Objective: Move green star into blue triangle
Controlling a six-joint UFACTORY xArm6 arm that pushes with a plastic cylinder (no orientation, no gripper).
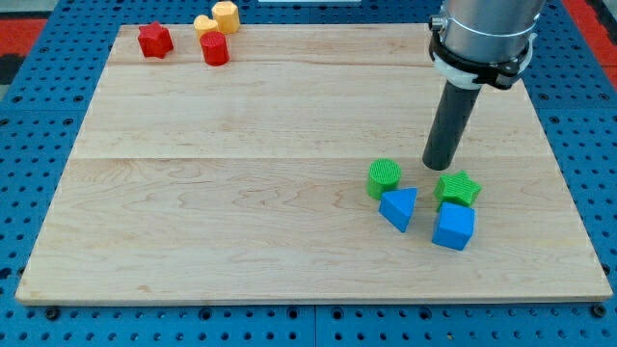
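The green star (457, 188) lies on the wooden board (241, 193) at the view's lower right. The blue triangle (399, 208) sits to its left and slightly lower, with a small gap between them. My tip (439, 166) stands on the board just above and left of the green star, right of the green cylinder (384, 178). The tip looks close to the star's upper left edge; I cannot tell whether it touches.
A blue cube (453, 227) sits right below the green star. At the view's top left are a red star (154, 40), a red cylinder (214, 48), a yellow heart (204, 25) and an orange hexagon (226, 15).
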